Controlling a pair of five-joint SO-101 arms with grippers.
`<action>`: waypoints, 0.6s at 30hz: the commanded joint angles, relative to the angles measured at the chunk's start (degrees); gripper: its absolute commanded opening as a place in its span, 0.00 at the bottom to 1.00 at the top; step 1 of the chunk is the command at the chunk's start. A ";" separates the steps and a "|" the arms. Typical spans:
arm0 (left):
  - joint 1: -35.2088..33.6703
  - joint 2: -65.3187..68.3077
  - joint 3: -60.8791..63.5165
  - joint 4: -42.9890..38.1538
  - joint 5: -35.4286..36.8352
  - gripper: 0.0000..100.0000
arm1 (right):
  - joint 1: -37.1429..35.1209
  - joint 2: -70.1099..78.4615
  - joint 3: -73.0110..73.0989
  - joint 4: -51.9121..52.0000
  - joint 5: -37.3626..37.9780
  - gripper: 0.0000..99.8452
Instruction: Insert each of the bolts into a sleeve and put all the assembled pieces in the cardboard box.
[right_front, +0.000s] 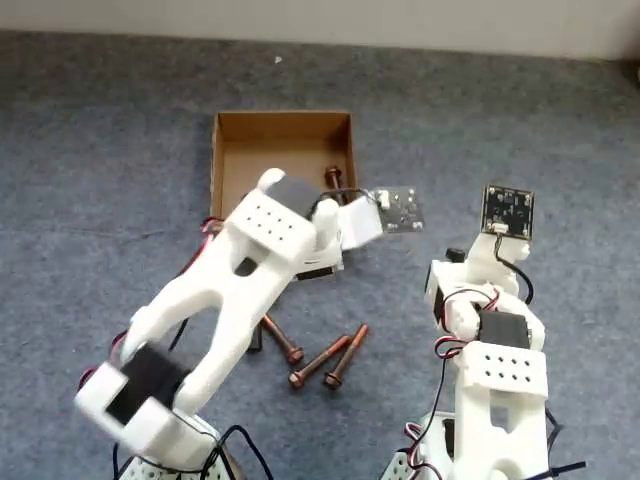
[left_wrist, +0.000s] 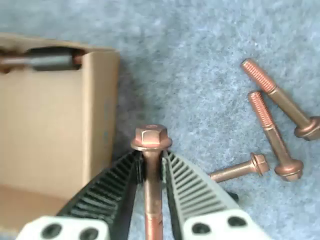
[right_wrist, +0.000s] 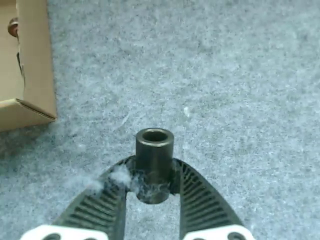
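Copper-coloured bolts tell most of the story. One assembled piece (left_wrist: 50, 61), a bolt inside a dark sleeve, already lies in the cardboard box (right_front: 228, 165) at the far side of the grey desk (right_front: 520, 120), against the box's right wall. The left pincer (left_wrist: 151, 161) is clamped on the shank of a held bolt (left_wrist: 151, 139), head outward, just beside the near right corner of the box. The right pincer (right_wrist: 155, 175), well off to the right, grips an empty sleeve (right_wrist: 155, 147) with its open bore facing away. These two parts are apart, so this pairing is not yet made. Three loose bolts (right_front: 320, 362) lie close together on the desk, near the left arm (right_front: 230, 300). By that count the task looks early: one piece boxed, one pair about to be joined, and three bolts untouched.
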 joint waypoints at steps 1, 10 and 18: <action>0.84 -13.23 2.51 0.53 6.33 0.01 | 0.31 -1.71 -0.31 -1.27 -0.09 0.01; 0.48 -32.66 14.81 -9.93 22.15 0.01 | -4.26 -8.57 1.80 -0.22 -0.09 0.01; 0.84 -50.24 32.57 -28.57 36.75 0.01 | -12.53 -26.68 10.42 0.31 4.75 0.01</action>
